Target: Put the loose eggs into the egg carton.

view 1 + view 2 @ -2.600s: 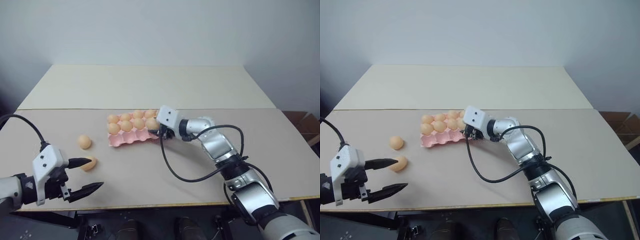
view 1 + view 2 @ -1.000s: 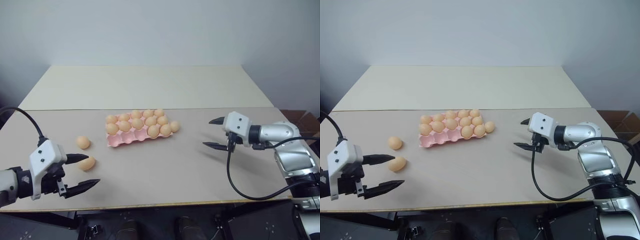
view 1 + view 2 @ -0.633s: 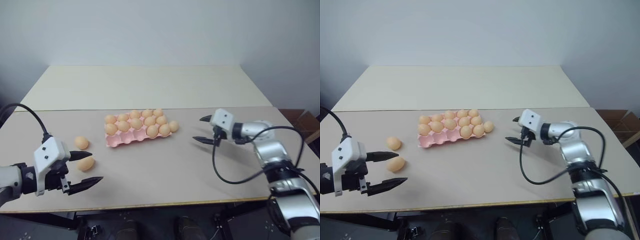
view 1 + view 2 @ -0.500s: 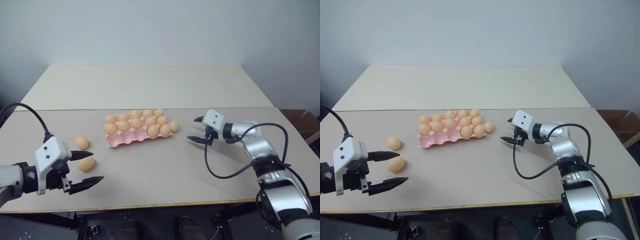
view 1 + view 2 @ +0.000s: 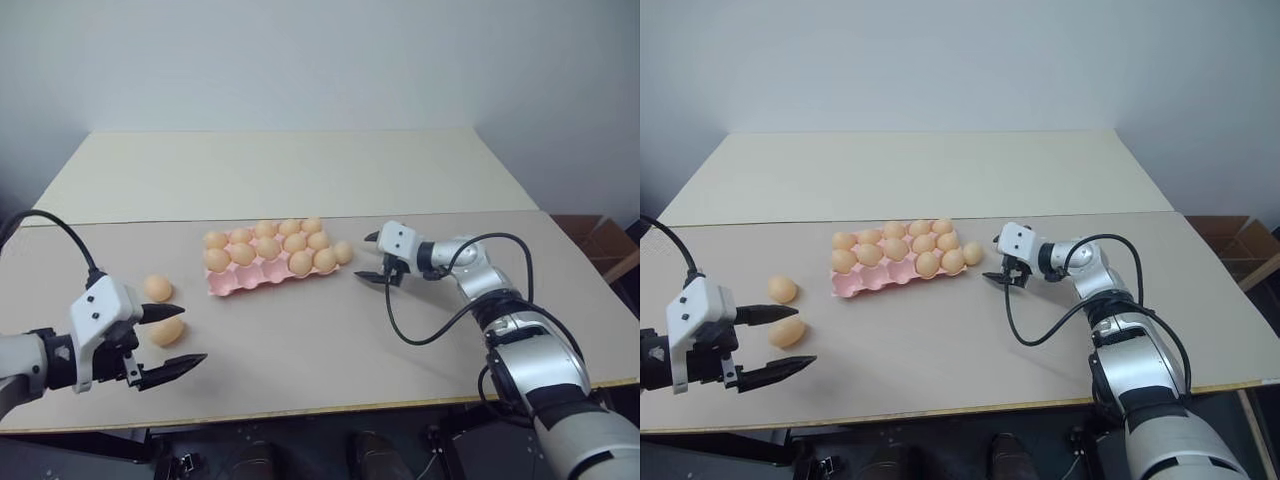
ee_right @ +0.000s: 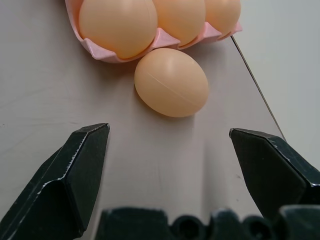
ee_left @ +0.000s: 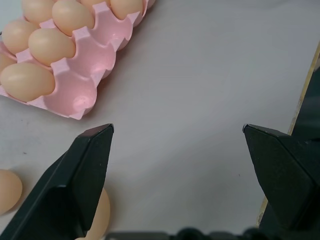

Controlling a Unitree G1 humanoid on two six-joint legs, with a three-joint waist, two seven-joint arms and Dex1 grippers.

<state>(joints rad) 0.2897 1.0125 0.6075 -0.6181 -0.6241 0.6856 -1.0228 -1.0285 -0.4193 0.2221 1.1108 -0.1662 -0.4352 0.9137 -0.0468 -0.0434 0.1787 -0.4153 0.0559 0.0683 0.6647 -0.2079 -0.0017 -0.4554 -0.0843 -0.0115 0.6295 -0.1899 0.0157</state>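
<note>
The step in hand looks like the approach to a pick: the right end effector (image 5: 366,258) sits low over the tabletop (image 5: 420,190) with its fingers spread wide and nothing between them, aimed at a loose egg (image 6: 171,82) that lies on the tabletop just beside the right end of the egg carton (image 5: 262,282). In the right wrist view that egg lies ahead of the fingertips and between their lines, apart from both, so the next move probably calls for a short advance until the fingers flank the egg, then a gentle close, since a smooth round egg may roll or slip away if nudged on one side. The carton's left cups in the row nearest the robot are empty, while the right end of that row and the two rows behind hold eggs, so there is room left for it. The left end effector (image 5: 175,338) hangs near the front left edge, also spread wide and holding nothing, with two more loose eggs (image 5: 157,288) close by, one of them, the nearer egg (image 5: 166,331), just beside its upper fingertip; whether it touches cannot be told.
</note>
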